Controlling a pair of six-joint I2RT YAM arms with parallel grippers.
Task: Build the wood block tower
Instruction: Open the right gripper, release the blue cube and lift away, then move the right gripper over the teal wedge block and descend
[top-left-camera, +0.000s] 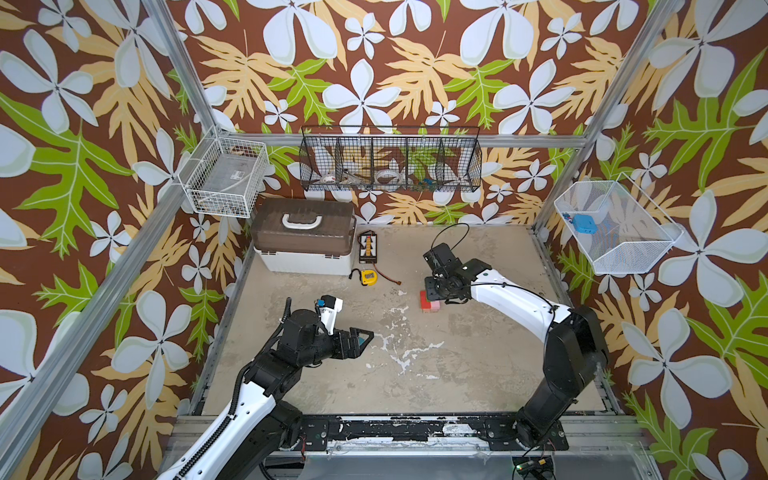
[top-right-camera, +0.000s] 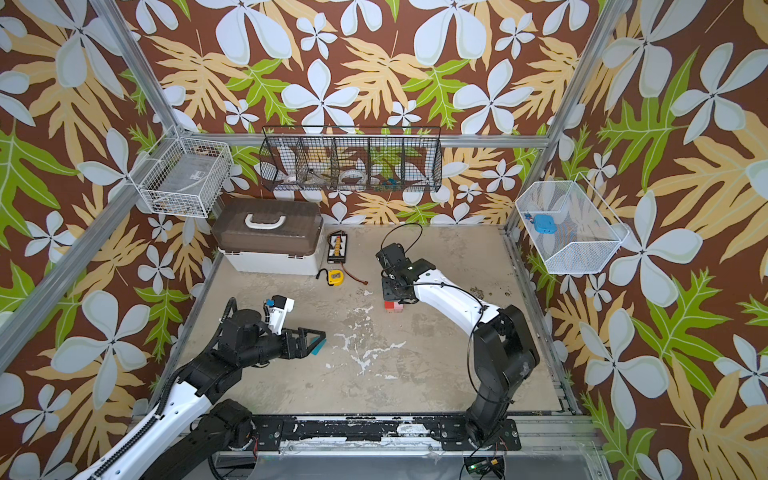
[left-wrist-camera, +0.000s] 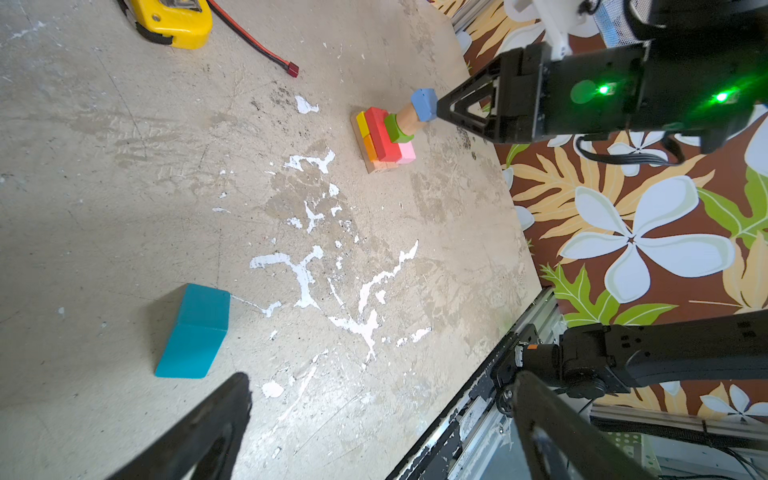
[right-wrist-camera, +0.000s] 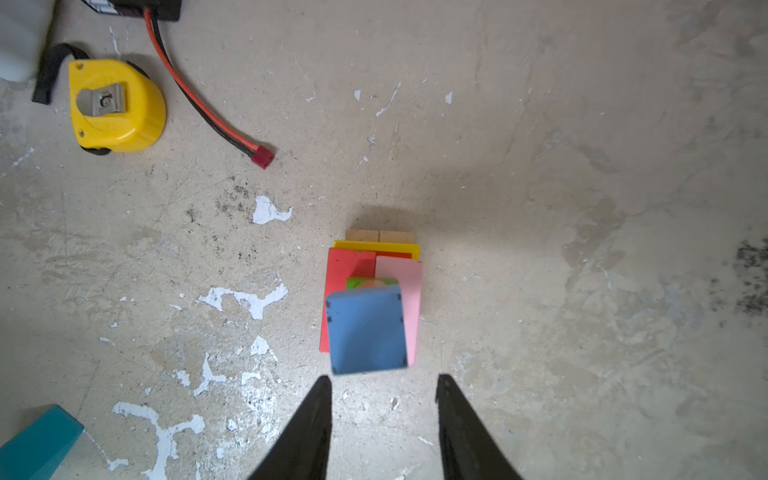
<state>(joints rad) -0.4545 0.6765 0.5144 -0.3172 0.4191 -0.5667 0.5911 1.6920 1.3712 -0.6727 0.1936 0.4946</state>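
Note:
The tower (left-wrist-camera: 384, 139) stands on the floor right of centre: a plain wood base, yellow and orange blocks, red and pink above, a green block, a wood post and a blue block (right-wrist-camera: 365, 328) on top. My right gripper (right-wrist-camera: 384, 380) hangs open just over the blue block, with nothing between its fingers. In both top views it covers most of the tower (top-left-camera: 430, 304) (top-right-camera: 392, 306). A teal block (left-wrist-camera: 193, 332) lies on the floor at the left. My left gripper (left-wrist-camera: 380, 378) hovers wide open beside it, holding nothing.
A yellow tape measure (top-left-camera: 368, 276) and a red-black cable with a red plug (right-wrist-camera: 262, 157) lie behind the tower. A white box with a brown lid (top-left-camera: 305, 237) and a black device (top-left-camera: 368, 247) stand at the back left. Wire baskets hang on the walls.

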